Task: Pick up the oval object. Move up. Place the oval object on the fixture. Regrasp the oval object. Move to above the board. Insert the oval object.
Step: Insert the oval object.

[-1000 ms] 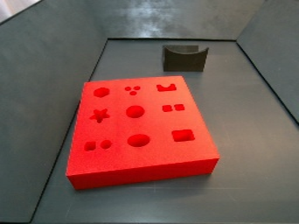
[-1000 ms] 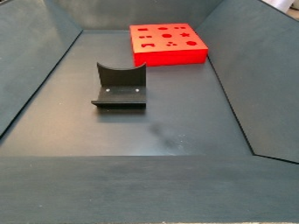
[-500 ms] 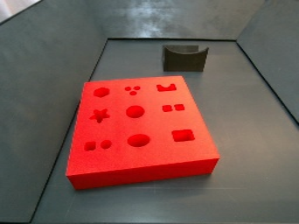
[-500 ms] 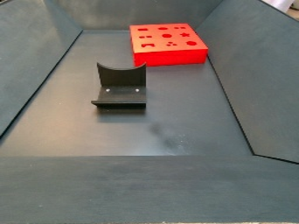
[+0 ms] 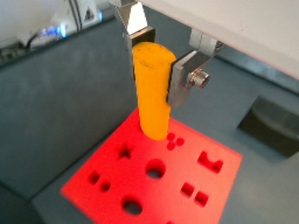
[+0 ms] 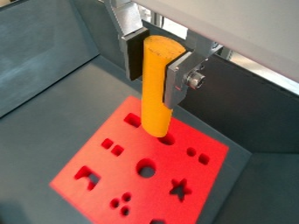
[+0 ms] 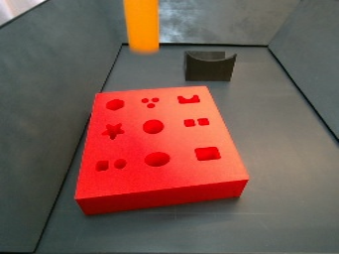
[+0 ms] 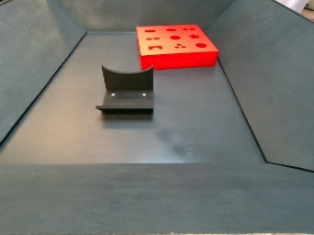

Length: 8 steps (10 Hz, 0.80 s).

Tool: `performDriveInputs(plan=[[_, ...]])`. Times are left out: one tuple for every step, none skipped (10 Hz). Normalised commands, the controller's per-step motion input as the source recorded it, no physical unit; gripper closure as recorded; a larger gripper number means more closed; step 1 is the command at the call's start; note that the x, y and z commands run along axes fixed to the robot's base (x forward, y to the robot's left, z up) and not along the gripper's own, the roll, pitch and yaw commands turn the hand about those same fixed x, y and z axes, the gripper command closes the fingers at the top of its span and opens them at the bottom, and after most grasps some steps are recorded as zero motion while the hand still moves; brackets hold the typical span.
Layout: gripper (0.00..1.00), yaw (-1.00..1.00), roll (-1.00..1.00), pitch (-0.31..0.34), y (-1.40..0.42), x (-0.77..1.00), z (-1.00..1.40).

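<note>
In both wrist views the gripper point(image 5: 156, 54) clamps the upper end of the oval object point(image 5: 152, 91), which hangs upright above the board point(image 5: 140, 171). In a side view the object's lower part point(image 7: 142, 25) shows left of the fixture point(image 7: 209, 65).

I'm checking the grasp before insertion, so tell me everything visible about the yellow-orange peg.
The smooth yellow-orange plastic peg is a long rounded cylinder, hanging upright. Its upper part is clamped between the flat silver plates of the gripper; the jaws are shut on it in both wrist views. Its lower end hangs free above the red board with shaped recesses, not touching it. In a side view only its lower part shows, entering from the top edge.
</note>
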Motion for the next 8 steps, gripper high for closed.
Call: performDriveInputs(plan=[[1.00,-0.04,0.03,-0.184,-0.66,0.00,-0.91],[1.00,-0.02,0.03,-0.190,-0.68,0.00,-0.89],[1.00,0.00,0.03,-0.201,-0.60,0.00,-0.83],[1.00,0.31,0.03,-0.151,-0.25,0.00,-0.62],[1.00,0.30,0.05,-0.030,-0.05,0.05,-0.52],[1.00,0.03,0.03,0.000,-0.10,0.03,0.00],[1.00,0.02,0.03,0.000,-0.09,0.05,0.00],[1.00,0.09,0.12,0.000,-0.12,0.00,-0.26]])
